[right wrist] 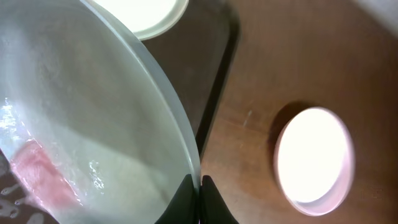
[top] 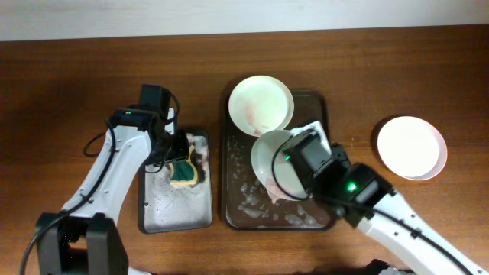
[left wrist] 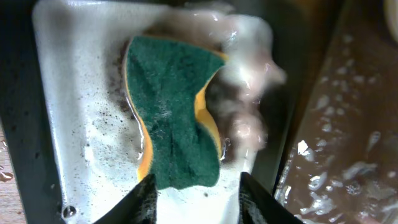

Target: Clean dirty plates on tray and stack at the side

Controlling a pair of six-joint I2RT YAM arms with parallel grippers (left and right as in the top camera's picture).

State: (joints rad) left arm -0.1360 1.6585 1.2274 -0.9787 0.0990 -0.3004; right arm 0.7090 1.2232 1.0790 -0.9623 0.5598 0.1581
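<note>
The dark brown tray (top: 238,210) lies mid-table, wet with suds. A cream plate (top: 261,105) with a reddish smear rests at its far end. My right gripper (right wrist: 200,196) is shut on the rim of a pale grey-green plate (top: 269,160), held tilted above the tray; a pink smear shows on it in the right wrist view (right wrist: 74,124). A clean white plate (top: 410,147) sits on the table to the right. My left gripper (left wrist: 194,198) is open just above the green-yellow sponge (left wrist: 177,118).
The sponge (top: 183,174) lies in a smaller grey metal tray (top: 174,210) with a little foam, left of the brown tray. The left arm reaches over it. The wooden table (top: 69,92) extends all around.
</note>
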